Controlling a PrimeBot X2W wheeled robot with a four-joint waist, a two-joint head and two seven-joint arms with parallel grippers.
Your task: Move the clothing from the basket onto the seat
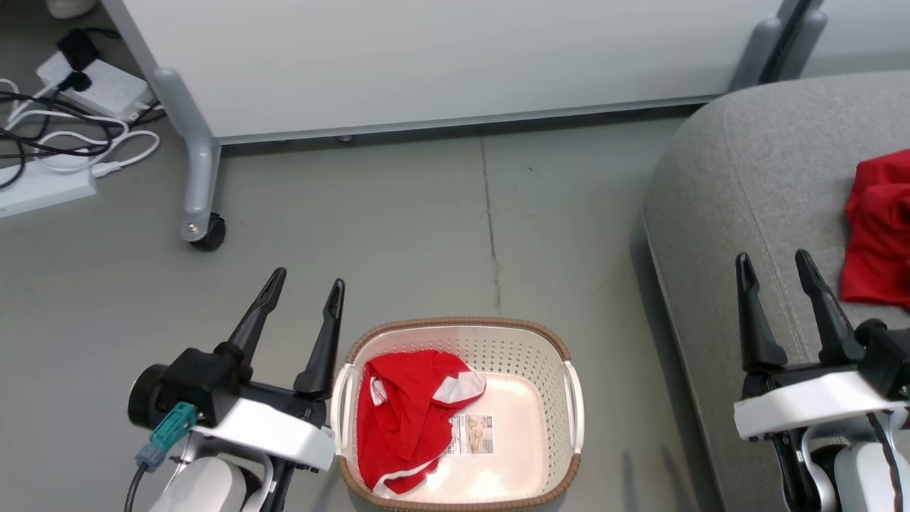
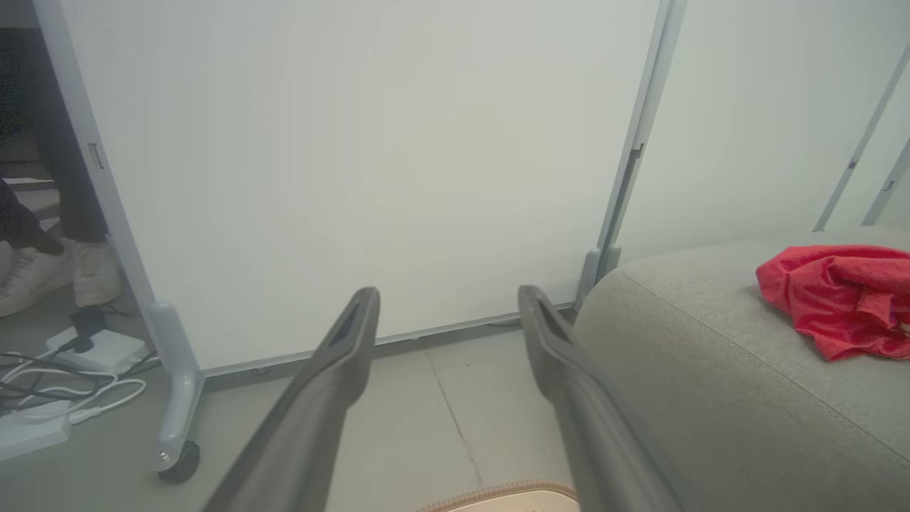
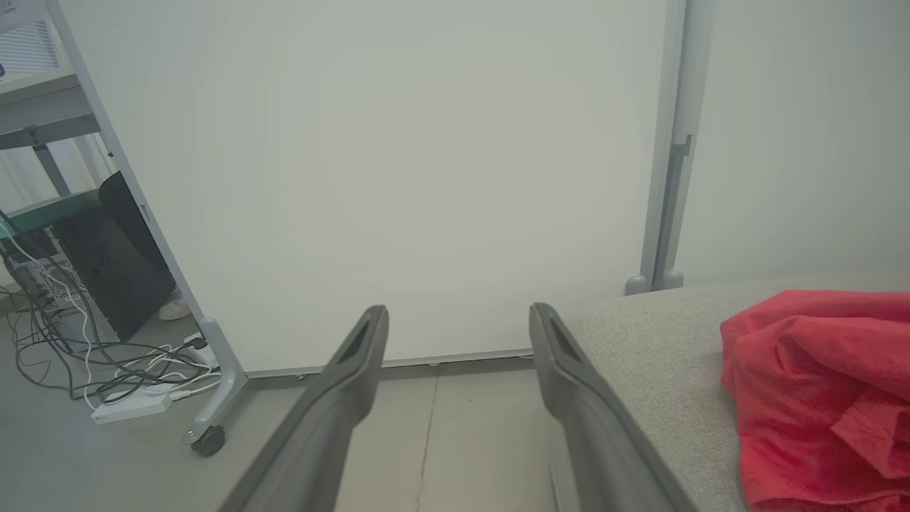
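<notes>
Left gripper (image 1: 308,277): jaws spread wide, empty, just left of the basket (image 1: 455,323), fingers aimed out over the floor. One red garment (image 1: 405,419) lies crumpled in the basket's left half. Seat (image 1: 746,163) is to the right. Right gripper (image 1: 773,256) is also spread and empty, above its near edge. Second red garment (image 1: 878,227) already lies on the seat, far right. Reads as between picks, one left. Next: the left arm swings over the rim, tips down and pinches a raised fold.

The left hand (image 1: 308,277) has long black fingers (image 1: 325,334), a white shell (image 1: 263,430) and a teal connector (image 1: 174,424) with a dark cable (image 1: 132,489). The right hand (image 1: 772,254) looks alike.
</notes>
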